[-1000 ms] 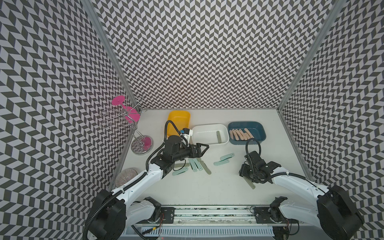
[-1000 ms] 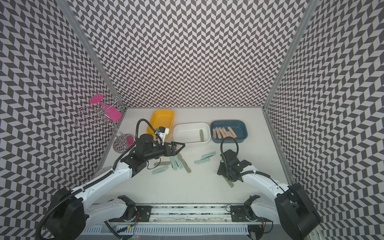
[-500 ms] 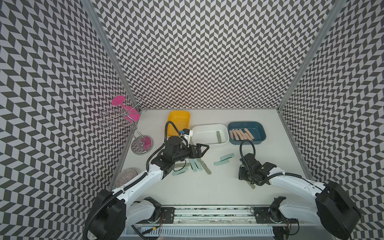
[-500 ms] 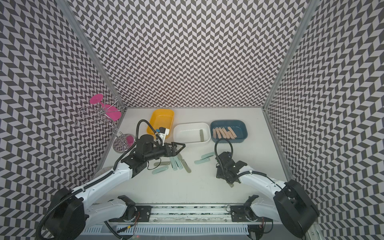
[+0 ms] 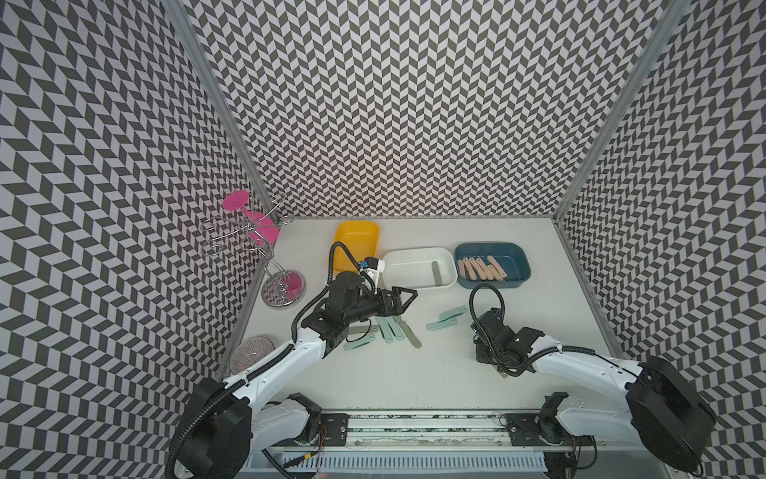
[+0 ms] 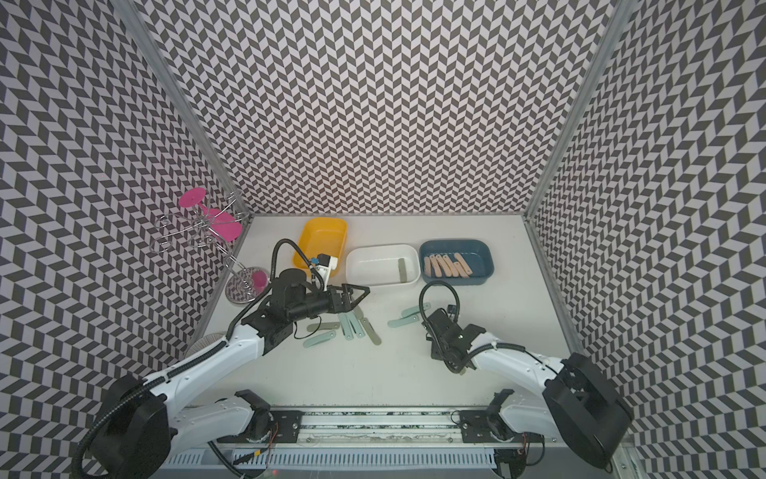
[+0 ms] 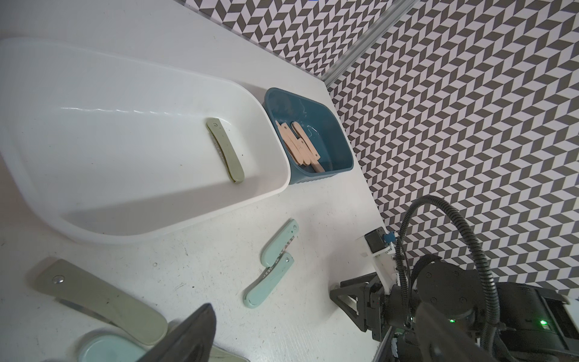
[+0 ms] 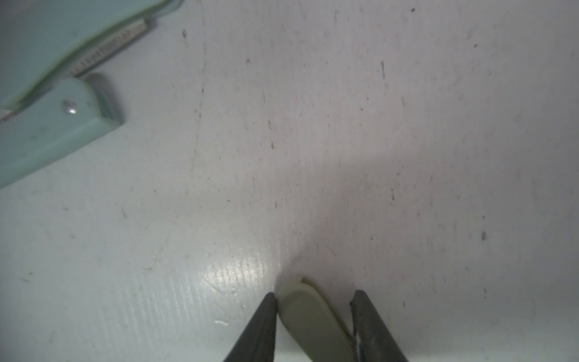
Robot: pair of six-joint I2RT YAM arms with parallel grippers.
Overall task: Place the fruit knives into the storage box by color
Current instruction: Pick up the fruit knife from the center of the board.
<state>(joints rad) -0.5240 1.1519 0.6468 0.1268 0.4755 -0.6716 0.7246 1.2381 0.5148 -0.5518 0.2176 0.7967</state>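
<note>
Near right: right gripper [image 8: 315, 293] is down on the tabletop [image 8: 376, 125], fingers pressed against both edges of a grey-green fruit knife [image 8: 313, 319], seemingly near one end. With an end grip I'd lift straight and slow, watch for pivoting, and clear the mint-blue pair [image 5: 445, 319] just beyond. Mid left: left gripper [image 5: 408, 299] hangs spread and empty over the loose knives [image 5: 387, 331]. Far: the target looks like the white box [image 5: 416, 252], which holds one matching knife [image 5: 435, 273]. The peach ones [image 5: 481, 268] sit in the blue box [image 5: 523, 265].
</note>
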